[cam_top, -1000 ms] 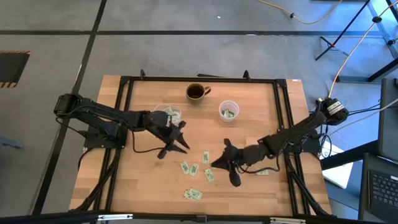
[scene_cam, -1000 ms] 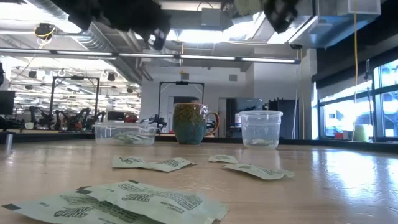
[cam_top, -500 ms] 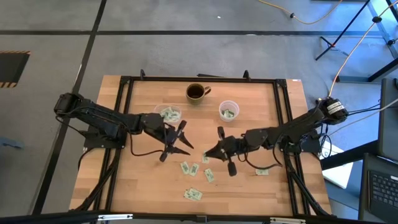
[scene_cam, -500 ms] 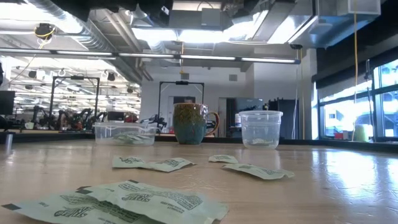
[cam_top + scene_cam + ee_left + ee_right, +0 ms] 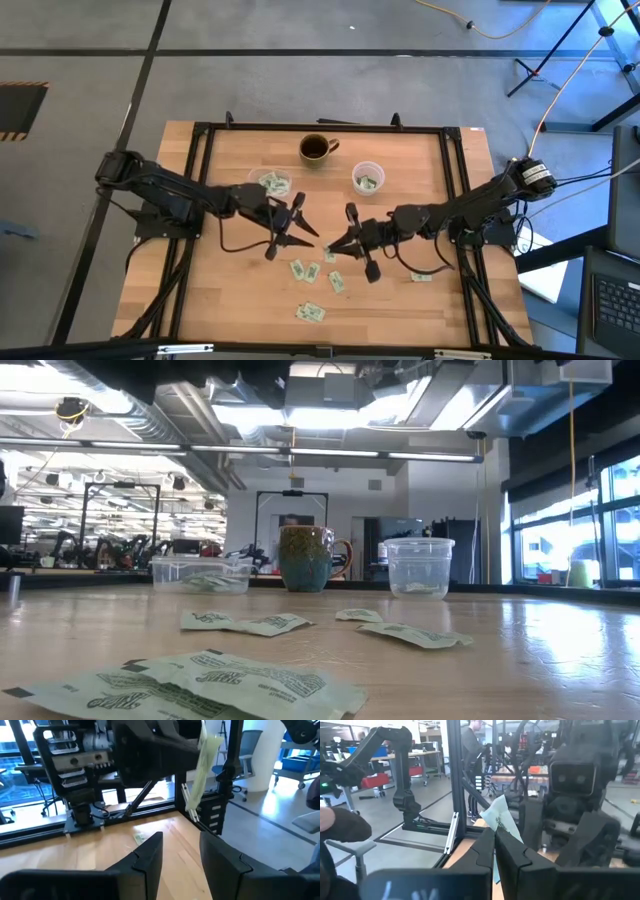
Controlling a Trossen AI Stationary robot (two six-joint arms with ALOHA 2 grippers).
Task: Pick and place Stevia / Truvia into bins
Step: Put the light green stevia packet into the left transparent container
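Pale sachet (image 5: 501, 820) pinched between fingers (image 5: 485, 847).

Grey concrete floor (image 5: 90, 60) with dark seams, open ceiling (image 5: 330, 430) with ducts and strip lights, bright windows (image 5: 560, 530) at right, yellow cable (image 5: 500, 30), office chair (image 5: 250, 750).

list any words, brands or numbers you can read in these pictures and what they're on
None can be read.
Nearest packets in the low view: dark printed lettering, too blurred to read.
Packets farther back: print too small.
Packet pinched in the right pincer: faint marks, unreadable.
Mug, round cup and shallow tub: no label visible.
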